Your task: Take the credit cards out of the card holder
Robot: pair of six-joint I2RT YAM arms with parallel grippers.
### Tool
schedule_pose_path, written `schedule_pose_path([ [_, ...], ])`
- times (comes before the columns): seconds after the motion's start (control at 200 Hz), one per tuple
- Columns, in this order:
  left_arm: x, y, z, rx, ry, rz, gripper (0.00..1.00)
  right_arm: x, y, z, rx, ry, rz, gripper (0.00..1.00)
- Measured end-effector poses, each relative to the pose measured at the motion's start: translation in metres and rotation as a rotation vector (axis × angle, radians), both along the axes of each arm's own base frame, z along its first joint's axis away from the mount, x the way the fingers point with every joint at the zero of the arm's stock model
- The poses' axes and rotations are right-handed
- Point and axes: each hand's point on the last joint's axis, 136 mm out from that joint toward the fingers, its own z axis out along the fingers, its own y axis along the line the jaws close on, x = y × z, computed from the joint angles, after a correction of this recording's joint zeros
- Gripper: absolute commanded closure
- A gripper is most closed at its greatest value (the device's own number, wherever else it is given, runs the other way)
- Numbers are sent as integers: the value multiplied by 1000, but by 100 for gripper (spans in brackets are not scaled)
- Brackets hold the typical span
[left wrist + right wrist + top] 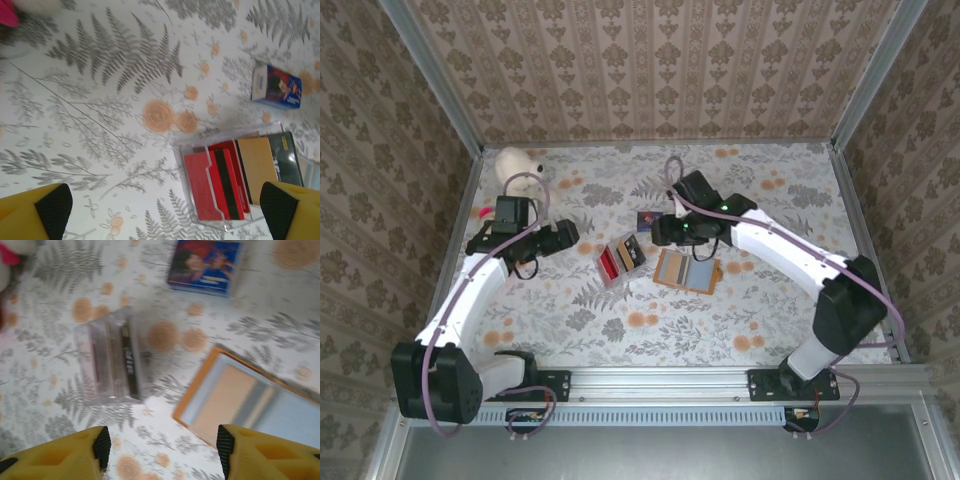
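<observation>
Right claw [164, 450]: released. Hangs over the flowered table [770, 310] with yellow fingers [102, 446] set well apart, clasping nothing.

Ahead of it, toward the pad at the right of its wrist view: card holder [250, 400]. Lies flat and open, orange rim outermost, greyish clear pockets facing up. Shows a tan rectangle behind one pocket; cannot tell whether card or lining.

Ahead toward the other pad: clear tray [107, 362], blurred, with credit cards [129, 362] inside, a dark one plainest. Sits apart from the card holder, bare tabletop between the two.

Farther ahead, past both: small blue box [205, 265], flat on the table.

Left claw [165, 210]: released too, spread wide and empty, dark pads at the two lower corners of its wrist view. Looks down on the same clear tray just ahead of the pad at the right. Cards there out of the holder and lying flat: red ones overlapping, then a tan-gold one, then a black one alongside. Blue box again farther ahead on that side.

Seen from above: tray between the two claws; card holder just beside the right claw, on the side toward the arm bases; blue box just beyond the right claw. White stuffed toy [517, 165] well beyond the left claw, near the back wall.
</observation>
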Motion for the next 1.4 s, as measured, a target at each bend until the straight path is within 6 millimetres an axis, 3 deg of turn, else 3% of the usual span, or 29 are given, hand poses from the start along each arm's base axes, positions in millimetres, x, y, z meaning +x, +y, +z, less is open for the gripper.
schedule_pose_path([
  [0.205,-10,-40,-22,-13,92,-124,0,-21,-48,-56,-84,120,-146,36],
  [0.395,-15,-78,-9,-18,71,-222,0,-37,-59,-88,-96,194,-213,37],
  [0.6,-26,-110,5,-9,36,-288,0,-37,-58,-100,-68,210,-254,38],
  [0.89,-32,-137,11,8,25,-336,4,-34,-56,-108,-50,234,-302,40],
  [1.105,-21,-156,15,-5,38,-347,19,-34,-58,-118,-70,252,-323,44],
  [1.395,-5,-204,13,-24,68,-411,40,-25,-70,-127,-90,254,-364,45],
])
